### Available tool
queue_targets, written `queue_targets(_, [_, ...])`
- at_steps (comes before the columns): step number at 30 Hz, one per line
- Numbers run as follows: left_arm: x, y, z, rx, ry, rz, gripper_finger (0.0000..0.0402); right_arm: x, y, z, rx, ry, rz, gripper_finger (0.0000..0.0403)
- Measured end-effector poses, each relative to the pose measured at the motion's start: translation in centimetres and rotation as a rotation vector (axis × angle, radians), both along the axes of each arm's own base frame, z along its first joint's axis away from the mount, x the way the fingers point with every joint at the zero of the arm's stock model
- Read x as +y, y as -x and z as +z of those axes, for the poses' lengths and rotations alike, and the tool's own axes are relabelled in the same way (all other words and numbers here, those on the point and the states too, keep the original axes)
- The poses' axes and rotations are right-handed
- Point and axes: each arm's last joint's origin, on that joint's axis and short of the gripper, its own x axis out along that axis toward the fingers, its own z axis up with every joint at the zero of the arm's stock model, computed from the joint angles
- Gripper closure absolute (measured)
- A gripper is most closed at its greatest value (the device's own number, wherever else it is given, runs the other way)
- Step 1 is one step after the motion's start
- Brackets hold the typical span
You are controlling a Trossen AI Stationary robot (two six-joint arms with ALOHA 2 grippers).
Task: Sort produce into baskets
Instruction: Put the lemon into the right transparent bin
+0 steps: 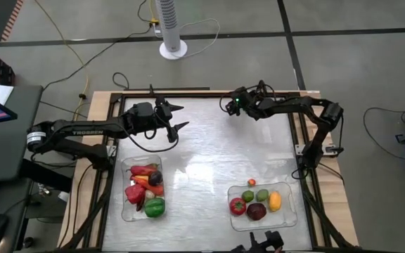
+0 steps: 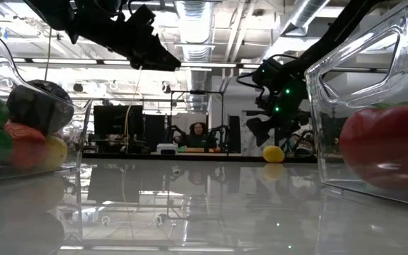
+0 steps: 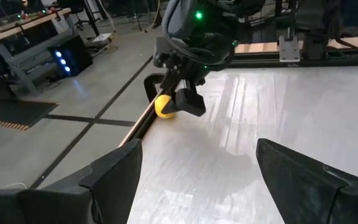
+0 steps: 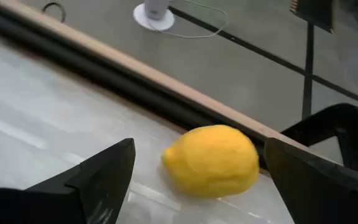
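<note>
A yellow lemon [image 4: 211, 160] lies on the table close to its far edge rail; it also shows in the left wrist view [image 3: 165, 106] and the low view [image 2: 273, 154]. My right gripper [image 1: 226, 105] is open, with one finger on each side of the lemon and a gap showing at both sides [image 4: 199, 149]. My left gripper [image 1: 180, 117] is open and empty above the table's far left part. The left clear tray [image 1: 126, 211] holds red and green peppers and dark pieces. The right clear tray [image 1: 288, 218] holds a tomato, a lime, a lemon and a dark-red piece.
A black rail and wooden frame [image 4: 135, 74] run along the far edge just behind the lemon. A white fan base [image 1: 173, 49] stands on the floor beyond it. The table's shiny middle [image 1: 209, 161] lies bare between the trays. A person [image 2: 198, 131] sits far off in the room.
</note>
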Motion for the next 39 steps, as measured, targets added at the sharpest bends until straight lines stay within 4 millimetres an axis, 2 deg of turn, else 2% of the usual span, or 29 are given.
queue_targets(10, [0.0,0.0,-0.1,0.009,0.003,0.0,0.01,-0.8,0.6,0.0,-0.057,-0.015,-0.072,0.0017])
queue_targets(21, [0.0,0.0,-0.2,0.018,0.007,0.0,0.01,-1.2,0.9,-0.1,-0.098,-0.063,-0.047,0.0017])
queue_targets(24, [0.0,0.0,-0.2,0.017,0.008,-0.001,0.01,-1.6,0.9,-0.8,-0.1,-0.087,-0.037,0.0018])
queue_targets(30, [0.0,0.1,-0.2,0.023,0.011,-0.005,0.01,-1.9,0.8,-3.6,-0.05,-0.145,-0.034,0.0027])
queue_targets(39, [0.0,0.1,-0.2,0.024,0.008,-0.006,0.01,-1.6,0.1,-3.4,-0.07,-0.121,0.001,0.0037])
